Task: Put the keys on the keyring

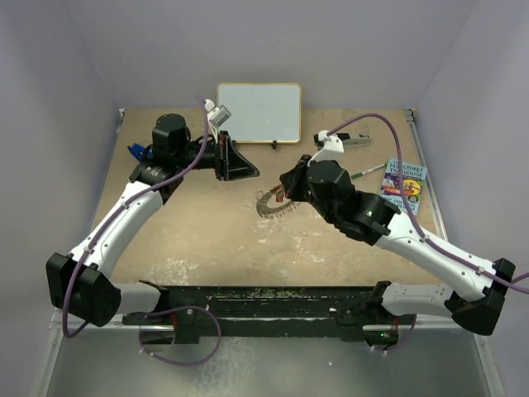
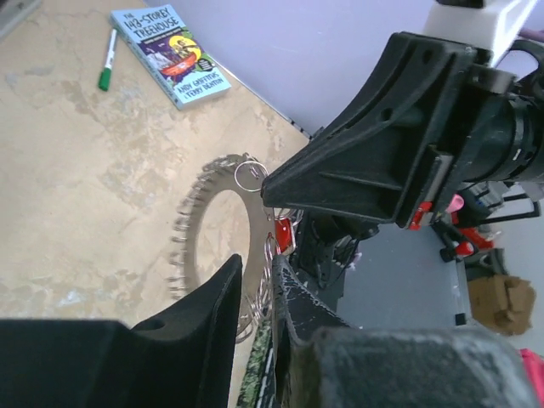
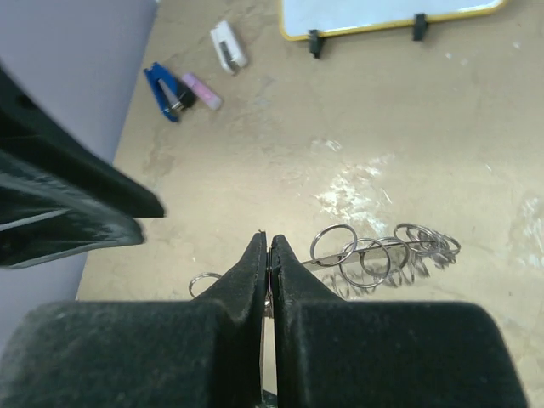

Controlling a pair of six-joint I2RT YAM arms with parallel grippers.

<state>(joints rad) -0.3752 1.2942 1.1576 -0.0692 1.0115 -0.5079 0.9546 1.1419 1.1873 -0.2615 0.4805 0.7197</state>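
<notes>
While my right gripper (image 3: 266,240) pinches the large flat grey metal keyring (image 2: 258,225) | left gripper (image 2: 257,268) barely parted, empty | steady ring, thread small red-headed silver key (image 2: 285,235) gently.

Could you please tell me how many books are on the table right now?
1. The book lies flat near the far right edge of the table, beside the green-tipped pen. Some of the table is covered from view, so another could be hidden.
</notes>
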